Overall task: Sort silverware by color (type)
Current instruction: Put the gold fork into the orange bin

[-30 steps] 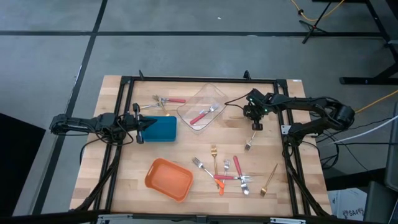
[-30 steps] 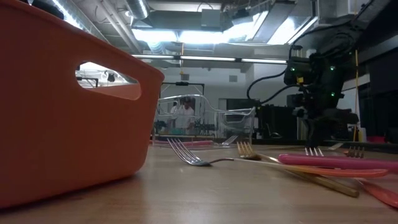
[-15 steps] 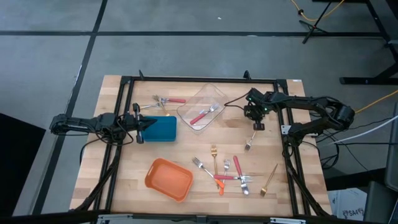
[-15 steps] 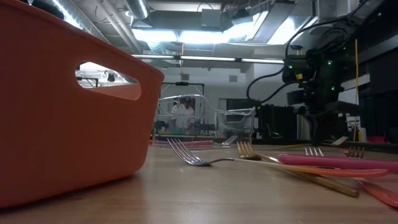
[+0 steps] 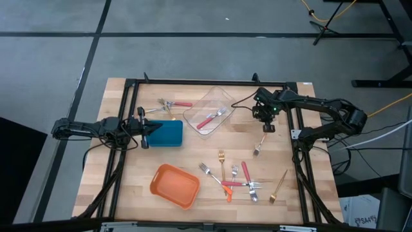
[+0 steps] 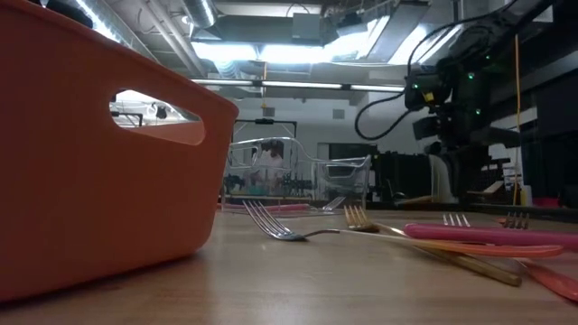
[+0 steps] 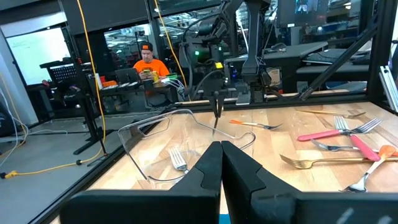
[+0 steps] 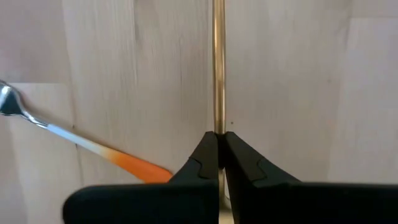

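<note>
My right gripper [image 8: 218, 163] pinched tight on a gold fork [image 8: 218, 68] above the table, orange-handled fork [image 5: 259, 147] lying just below, clear container [image 5: 207, 111] beside me, remaining forks [image 5: 235, 179] near the orange bin [image 5: 174, 185], left gripper [image 7: 221, 163] closed, empty, over the blue box [image 5: 166, 133].

Since a second ago the right gripper [image 5: 265, 127], pinching a gold fork [image 8: 218, 68], rises off the table and drifts slightly toward the clear container [image 5: 208, 110], away from the orange-handled fork [image 5: 259, 146].

Overhead and table-level views share the orange bin [image 5: 174, 185]; wrist cameras sit close.
</note>
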### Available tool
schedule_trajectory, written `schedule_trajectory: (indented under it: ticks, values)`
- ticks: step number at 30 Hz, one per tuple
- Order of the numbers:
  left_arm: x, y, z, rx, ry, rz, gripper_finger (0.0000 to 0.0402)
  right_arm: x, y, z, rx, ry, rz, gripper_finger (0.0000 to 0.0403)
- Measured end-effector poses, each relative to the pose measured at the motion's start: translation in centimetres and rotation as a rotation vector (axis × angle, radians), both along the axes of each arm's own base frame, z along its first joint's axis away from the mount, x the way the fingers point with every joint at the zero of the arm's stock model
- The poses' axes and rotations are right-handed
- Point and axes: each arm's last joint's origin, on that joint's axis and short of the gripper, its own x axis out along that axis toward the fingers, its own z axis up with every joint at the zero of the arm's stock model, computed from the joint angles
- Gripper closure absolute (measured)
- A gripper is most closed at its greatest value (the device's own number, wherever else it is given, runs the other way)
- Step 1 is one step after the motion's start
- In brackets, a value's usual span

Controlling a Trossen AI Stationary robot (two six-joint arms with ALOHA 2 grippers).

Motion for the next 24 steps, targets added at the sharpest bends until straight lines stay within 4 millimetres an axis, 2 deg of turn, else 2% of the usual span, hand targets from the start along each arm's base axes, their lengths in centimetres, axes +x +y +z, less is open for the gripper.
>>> schedule_trajectory:
  ticks: [6,16,24]
  values:
    - [0.0,0.0,0.0,-0.048,-0.015,-0.003,0.0401,1.1,1.2,1.2,0.014,0.003,0.074,0.0403]
    - [0.0,0.0,0.5,-0.257,-0.113,-0.017,0.0401,3.7,5.3,2.6,0.014,-0.037,0.224,0.0403]
    - [-0.1,0.0,1.1,-0.293,-0.185,-0.040,0.0401,5.1,8.4,3.7,0.012,-0.077,0.308,0.0403]
